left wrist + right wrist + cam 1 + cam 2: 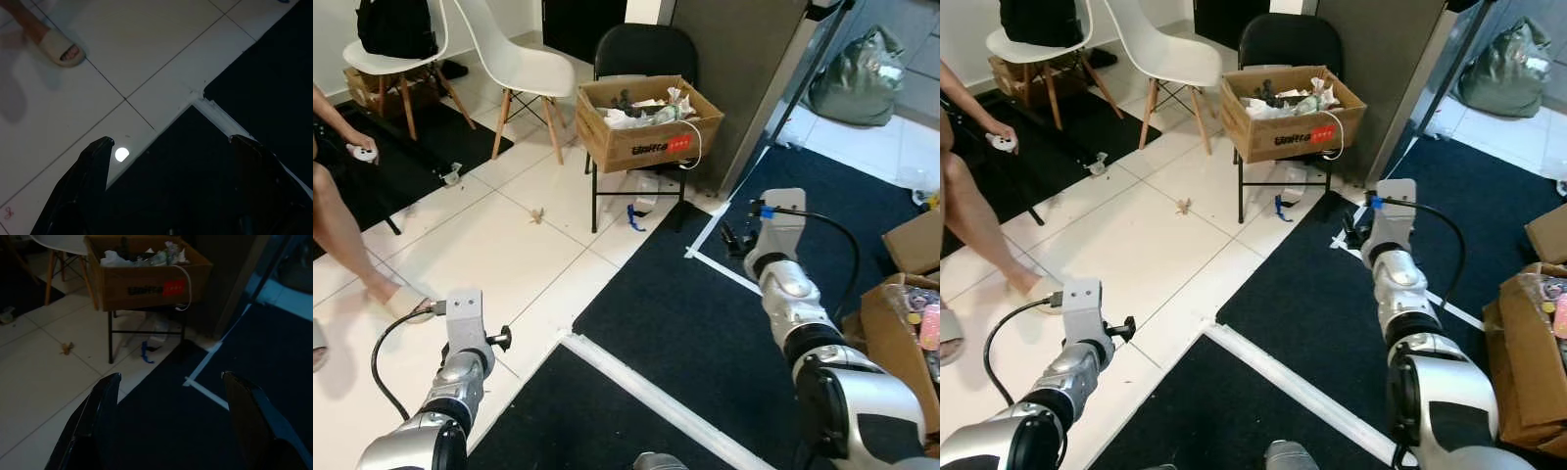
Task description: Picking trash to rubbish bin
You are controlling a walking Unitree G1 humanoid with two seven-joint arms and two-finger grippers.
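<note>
At the far left a person's leg (342,235) and sandalled foot (396,299) rest on the white tile floor (480,245), the person's hand (360,149) holding a small controller, with two white chairs (509,64) behind. The left hand (171,161) hangs low over the corner where tile meets the dark mat (705,323), its two fingers spread wide and holding nothing. Further along, a small brownish scrap (537,214) lies on the tile, well apart from both hands, and looks like the nearest piece of trash; a bit of blue and white litter (636,211) sits under the black chair (641,54). On that chair stands a cardboard box (646,122) already piled with crumpled paper and wrappers, which seems to serve as the bin. The right hand (168,391) is raised over the mat and aimed toward the box, fingers wide and empty. Nothing is held yet, so the step is likely the approach: walk toward the scrap and keep well away from the person's foot. Then bend, bring one open hand down with a finger on each side of the scrap, and close only once the tips touch the tile. At the far right more boxes (901,323) sit at the mat's edge.
</note>
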